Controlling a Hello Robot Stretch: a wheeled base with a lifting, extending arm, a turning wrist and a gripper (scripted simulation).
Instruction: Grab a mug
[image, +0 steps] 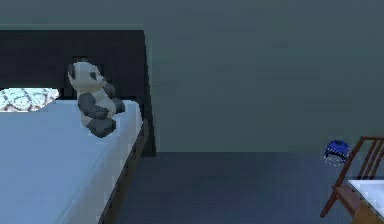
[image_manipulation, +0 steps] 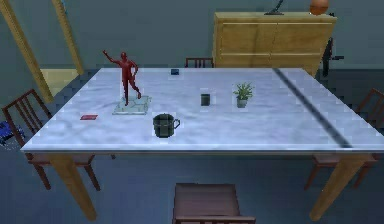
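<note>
Mug (image_manipulation: 165, 124) on the table (image_manipulation: 260, 125) looks stiff, light, probably slick, best grabbed across its body; jaws' state can't be told.

Dim room under soft, even light, with no glare anywhere.
In the forward view the wall (image: 260, 70) and floor (image: 230, 190) lie in low, flat light, and the bed (image: 50, 150) top is paler than its dark headboard (image: 120, 50). In the arm side view the table (image_manipulation: 270, 120) top is the brightest surface. Shadows by the red statue (image_manipulation: 126, 78) and mug (image_manipulation: 165, 125) are faint at most, the space beneath is dark, and wooden posts (image_manipulation: 22, 50) lean at the left edge.
</note>
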